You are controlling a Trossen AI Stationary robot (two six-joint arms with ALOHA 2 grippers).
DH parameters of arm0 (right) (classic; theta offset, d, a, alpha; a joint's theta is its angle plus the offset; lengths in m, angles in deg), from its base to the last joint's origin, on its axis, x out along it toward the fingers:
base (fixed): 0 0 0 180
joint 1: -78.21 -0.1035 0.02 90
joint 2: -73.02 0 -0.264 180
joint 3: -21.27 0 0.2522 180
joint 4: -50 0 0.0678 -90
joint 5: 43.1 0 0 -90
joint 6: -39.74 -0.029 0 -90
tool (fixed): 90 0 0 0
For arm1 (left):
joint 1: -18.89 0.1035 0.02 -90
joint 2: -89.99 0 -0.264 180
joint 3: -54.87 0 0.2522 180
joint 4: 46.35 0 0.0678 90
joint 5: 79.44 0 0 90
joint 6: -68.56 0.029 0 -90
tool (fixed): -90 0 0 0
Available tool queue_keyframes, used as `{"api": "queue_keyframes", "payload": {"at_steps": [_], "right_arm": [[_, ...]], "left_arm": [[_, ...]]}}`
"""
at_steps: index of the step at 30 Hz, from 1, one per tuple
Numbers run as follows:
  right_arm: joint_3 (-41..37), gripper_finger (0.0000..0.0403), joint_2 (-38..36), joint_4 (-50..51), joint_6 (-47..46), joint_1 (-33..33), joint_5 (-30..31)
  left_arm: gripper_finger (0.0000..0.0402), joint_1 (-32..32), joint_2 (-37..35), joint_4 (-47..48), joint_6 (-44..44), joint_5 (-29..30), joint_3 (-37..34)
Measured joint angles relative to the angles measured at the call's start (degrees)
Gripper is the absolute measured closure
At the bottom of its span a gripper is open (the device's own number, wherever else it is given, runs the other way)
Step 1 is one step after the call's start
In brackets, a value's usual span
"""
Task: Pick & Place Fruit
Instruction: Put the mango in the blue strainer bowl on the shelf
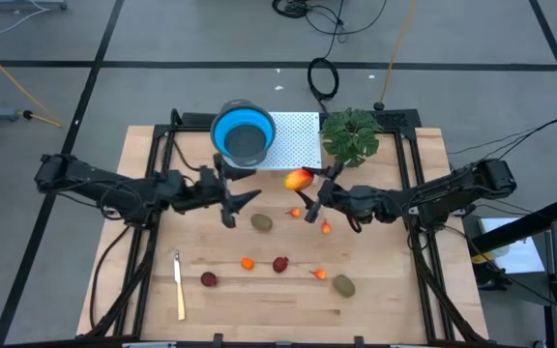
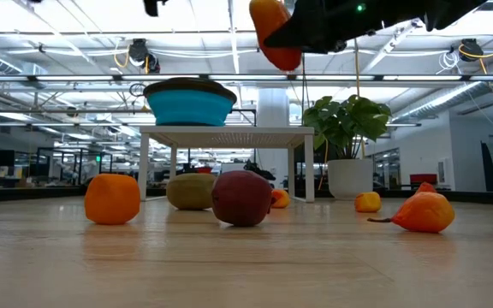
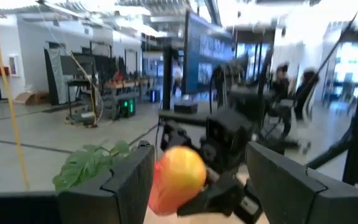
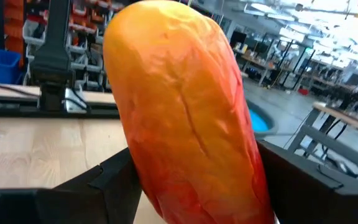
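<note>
Here the task appears to be at its first transfer, judged by how the pieces lie. On the left, the left claw (image 1: 243, 201) hangs released and empty just near of the blue bowl (image 1: 244, 133), which stands on a white perforated stand (image 1: 298, 138) at the far middle of the tabletop (image 1: 395, 290). Nothing can be made out inside the bowl. Near the tabletop's left front lies a cream knife (image 1: 178, 283), untouched. Scattered across the middle and near part are the waiting fruit: a dark red ball (image 1: 208, 279), several small orange pieces (image 1: 247, 263), an olive-brown oval (image 1: 261, 222), a second dark red ball (image 1: 280, 264) and a second olive-brown oval (image 1: 343, 286). To the right of the bowl, the right claw (image 1: 313, 189) grasps the oblong red-orange-yellow fruit (image 4: 185, 112), lifted clear of the tabletop and just beside the stand. A potted plant (image 1: 350, 133) stands far right of the stand. The release of this piece is not yet done, and every other piece remains.
</note>
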Motion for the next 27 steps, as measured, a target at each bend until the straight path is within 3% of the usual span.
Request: {"api": "queue_keyframes", "payload": {"at_steps": [9, 27], "right_arm": [[0.00, 0.0126, 0.00, -2.41, 3.66, -0.42, 0.00], [0.00, 0.0126, 0.00, -2.18, 3.53, -1.00, 0.40]], "left_arm": [[0.0148, 0.00, 8.77, 15.18, 0.55, 2.19, 11.78], [0.0149, 0.00, 19.26, 18.82, 0.76, 6.04, 21.93]]}}
